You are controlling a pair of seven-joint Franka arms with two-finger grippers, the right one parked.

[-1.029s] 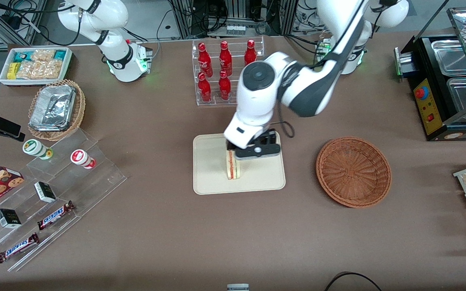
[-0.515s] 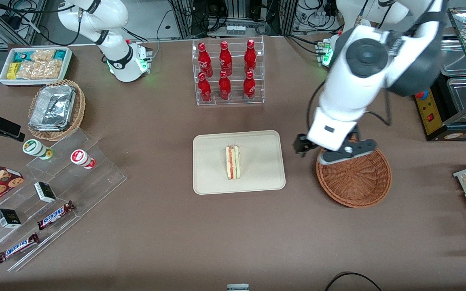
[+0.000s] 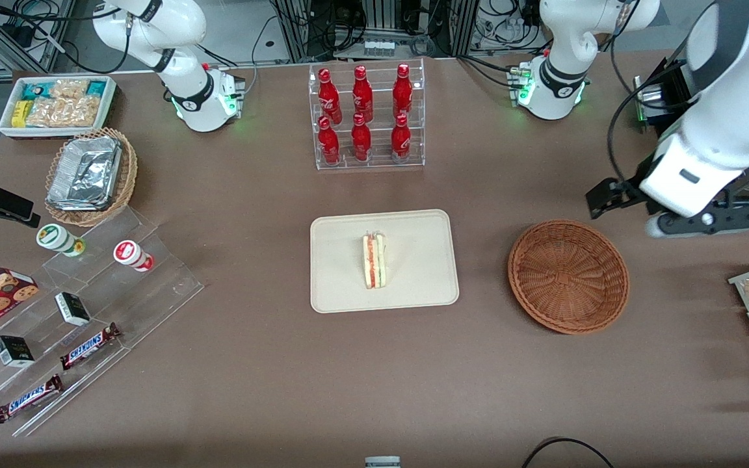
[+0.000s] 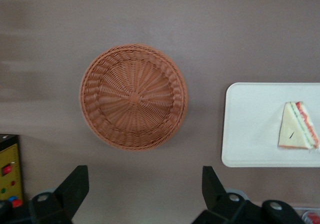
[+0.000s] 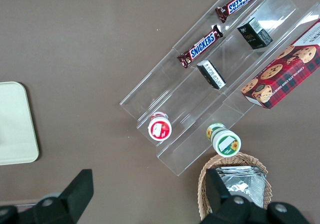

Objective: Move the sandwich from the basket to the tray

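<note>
Sandwich sits on the tray, roughly mid-tray, standing on one bread edge w/ the striped cut face turned up toward the front cam; wrist view shows it as a pale wedge w/ red/green layers along one side, nothing touching it. Basket is empty, beside the tray toward the working arm's end of the table, well apart from the sandwich. Gripper hangs high above the table near the working arm's end, nearer to the front cam than the basket, nothing between its fingers, which are spread wide in the wrist view. Judging by this, placement looks done. Handling guess: v. light, soft bread, squashes easily, layers can shear or slide apart if pinched on the cut face; not slippery but crumbly. If it needs re-gripping, best bet is across the two flat bread faces, around mid-wedge, w/ just enough force to lift, not at the thin tip, where it'd likely fold. Standing on edge, it prob. tips w/ a small nudge, so approach straight from above, fingers clear on both sides before closing. Tray is stiff w/ a low rim, so little to stop a slide.
</note>
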